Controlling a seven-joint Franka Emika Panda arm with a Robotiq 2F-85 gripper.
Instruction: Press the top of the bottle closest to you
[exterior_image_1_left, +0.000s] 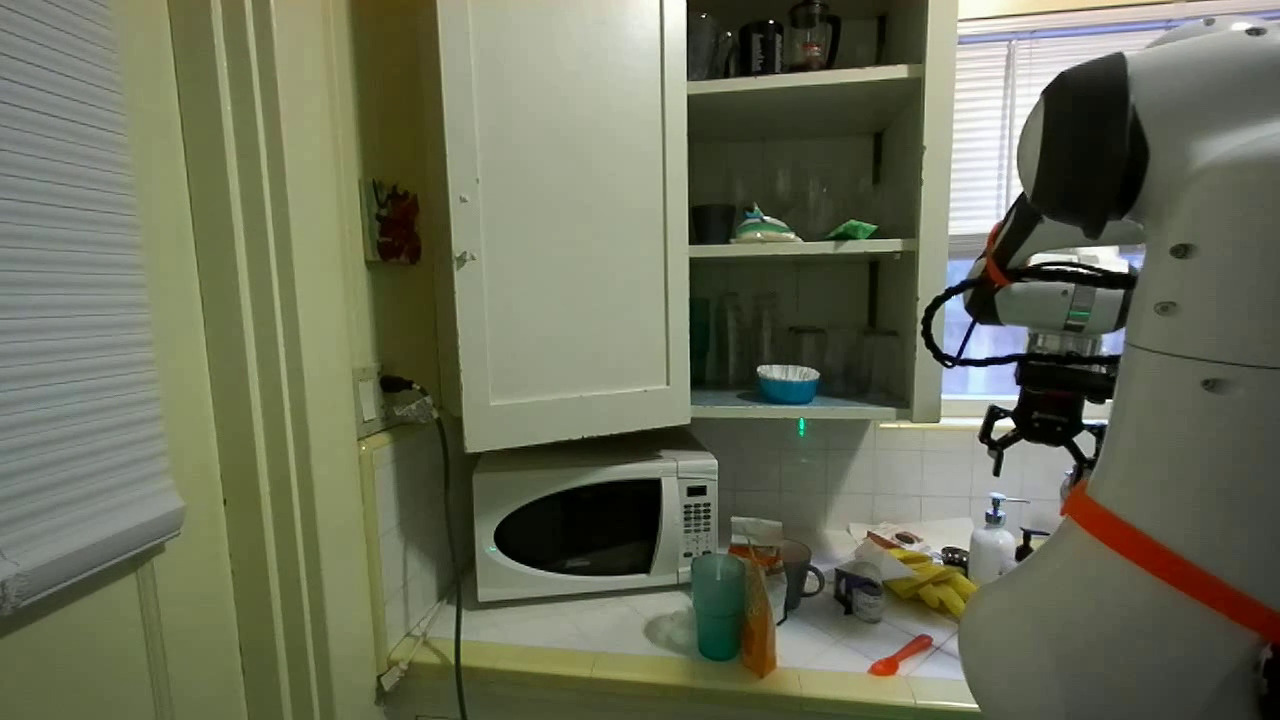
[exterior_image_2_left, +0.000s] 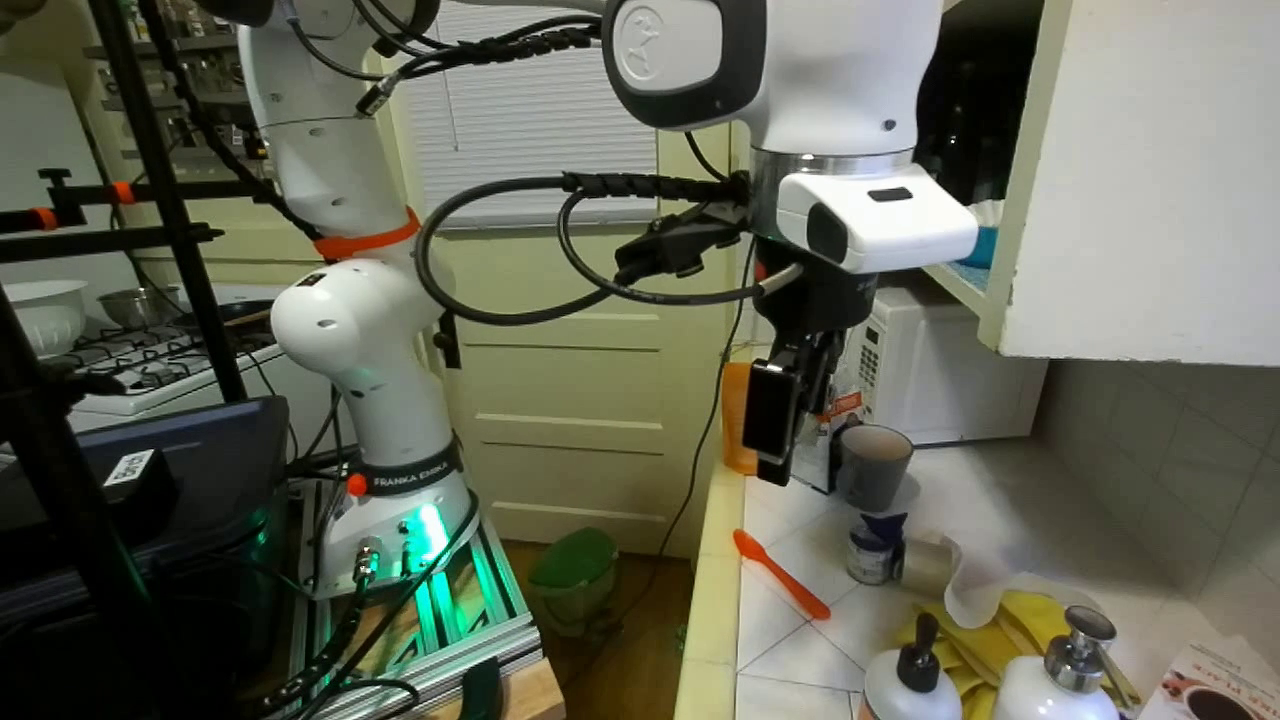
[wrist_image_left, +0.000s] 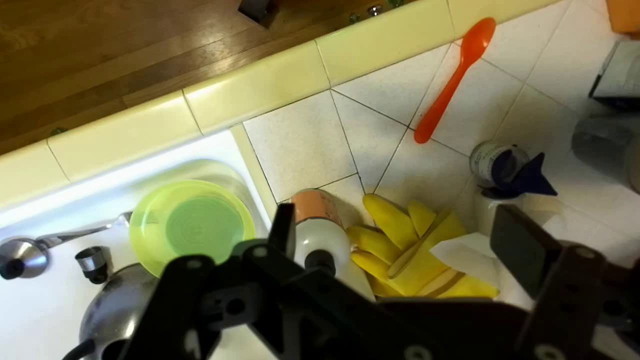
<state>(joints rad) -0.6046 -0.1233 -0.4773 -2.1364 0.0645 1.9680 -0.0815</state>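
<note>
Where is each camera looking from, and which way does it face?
Exterior view: near the arm, facing the microwave and open cabinet; arm and gripper show.
Exterior view: by the pump bottles, facing along the counter toward the door; arm, base and gripper show.
Wrist view: mounted above the gripper, looking down at gloves, spoon and sink; gripper's fingers show.
Both exterior views share the microwave and arm; all three, the spoon.

In the wrist view, yellow gloves (wrist_image_left: 430, 245) lie on the tiled counter (wrist_image_left: 305, 150) below the gripper (wrist_image_left: 404, 240), with an orange spoon (wrist_image_left: 447, 95) past its tips and a lime-green bowl (wrist_image_left: 192, 225) in the sink (wrist_image_left: 45, 320) to its left. In an exterior view, a microwave (exterior_image_1_left: 580, 530) is located left of and lower than the gripper, as is a teal cup (exterior_image_1_left: 718, 605); an open wall cabinet (exterior_image_1_left: 575, 220) occupies the upper middle.
</note>
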